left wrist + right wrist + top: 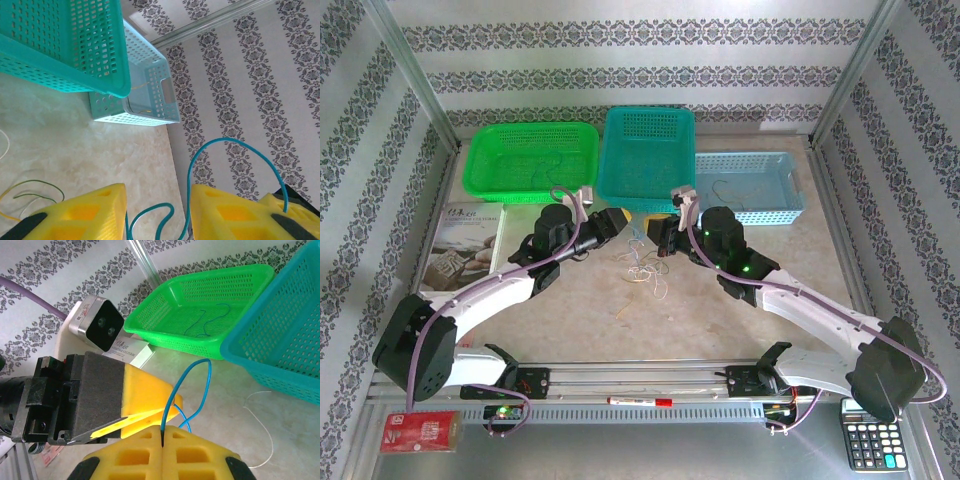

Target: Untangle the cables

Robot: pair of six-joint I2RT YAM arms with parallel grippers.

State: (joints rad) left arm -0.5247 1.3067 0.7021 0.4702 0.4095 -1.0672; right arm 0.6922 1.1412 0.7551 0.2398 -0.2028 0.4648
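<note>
The right pincer (163, 431) is pressed together on a blue cable (206, 360) that loops up from it, the left pincer (158, 189) stands spread with blue cable curling through its gap, and the other cables (646, 265) lie loose on the table (720, 325), just in front of the teal basket (646, 160).

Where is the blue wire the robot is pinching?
In the right wrist view, the blue wire is pinched in the right gripper at the bottom middle. It loops up over the table, with the teal basket to its right.
</note>
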